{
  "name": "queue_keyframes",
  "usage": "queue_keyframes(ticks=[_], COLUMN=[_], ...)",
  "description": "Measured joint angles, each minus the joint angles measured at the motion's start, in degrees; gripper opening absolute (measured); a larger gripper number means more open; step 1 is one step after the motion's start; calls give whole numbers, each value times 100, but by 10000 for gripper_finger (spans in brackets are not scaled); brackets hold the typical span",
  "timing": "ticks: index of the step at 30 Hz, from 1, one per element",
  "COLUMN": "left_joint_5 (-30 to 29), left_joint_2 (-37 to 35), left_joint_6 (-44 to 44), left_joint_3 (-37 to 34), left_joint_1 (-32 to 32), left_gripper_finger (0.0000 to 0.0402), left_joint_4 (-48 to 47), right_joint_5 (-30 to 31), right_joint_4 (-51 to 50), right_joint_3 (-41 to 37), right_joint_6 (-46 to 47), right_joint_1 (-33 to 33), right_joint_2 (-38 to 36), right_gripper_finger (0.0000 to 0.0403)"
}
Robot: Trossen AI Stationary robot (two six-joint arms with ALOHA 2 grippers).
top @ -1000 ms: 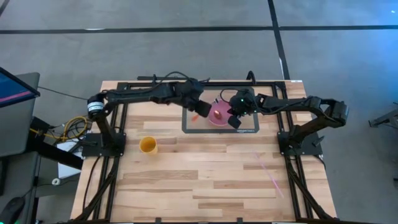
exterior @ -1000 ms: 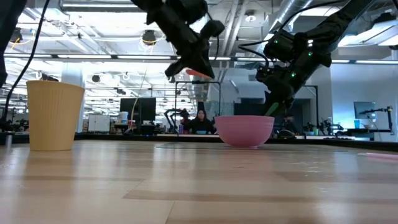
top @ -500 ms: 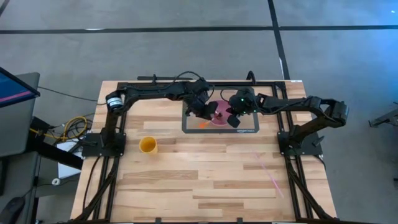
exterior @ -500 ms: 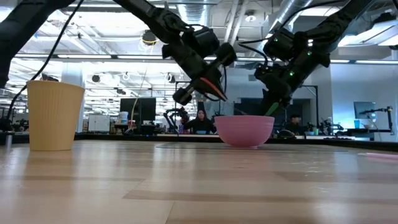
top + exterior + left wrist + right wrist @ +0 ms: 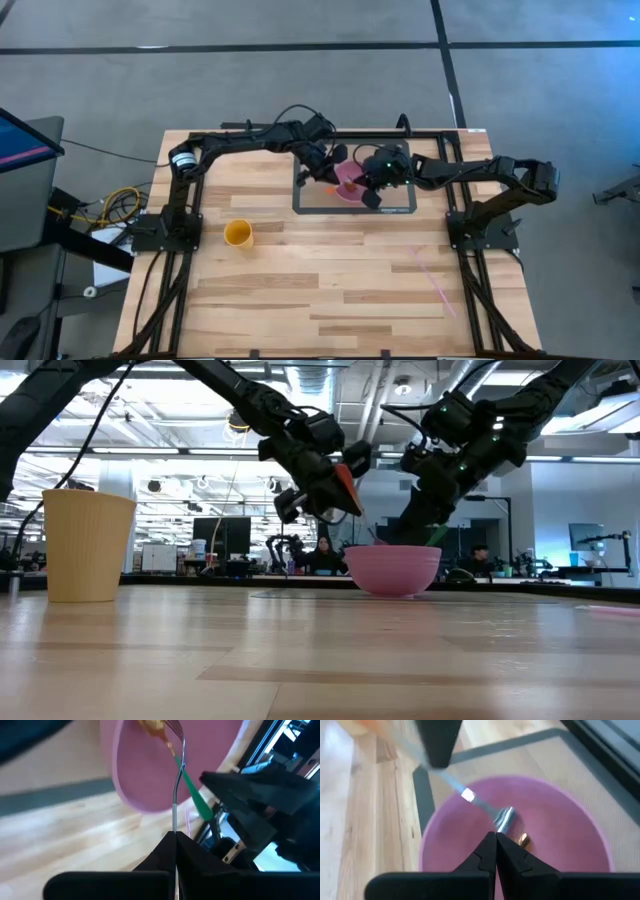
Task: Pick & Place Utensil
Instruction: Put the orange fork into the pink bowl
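The left arm reaches from its base at the left side of the worktop toward the far middle, its forearm bent so that the left claw (image 5: pixel 327 172) hangs tilted downward with its fingers pressed together. The right arm stretches leftward from its base at the right, and the right claw (image 5: pixel 373 192) points down, fingers also closed, just beside the left claw.

Pink bowl (image 5: pixel 150 775) is running off left wrist frame's edge; fork (image 5: pixel 176 780) tines are blurring into the orange bit (image 5: pixel 152 725).
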Motion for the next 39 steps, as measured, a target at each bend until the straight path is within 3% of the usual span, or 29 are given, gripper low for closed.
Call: queue_keyframes(ticks=[10,22,28,39], left_joint_5=[77,205,204,206], left_joint_2=[31,31,31,31], left_joint_6=[25,178,413,623], left_joint_3=[0,0,0,0], left_joint_1=[-22,-27,-31,-40], left_gripper_finger=[14,14,14,14], left_joint_4=[21,44,49,68], right_joint_5=[202,2268,2303,2548], right_joint_4=[477,788,1237,2025], right_joint_3=[0,3,2,2], right_joint_6=[-882,-1628,-1967,-2711], right_joint_1=[507,1494,1961,2231], right_joint_2=[0,-63,-63,-15], right_gripper_finger=[6,129,169,160])
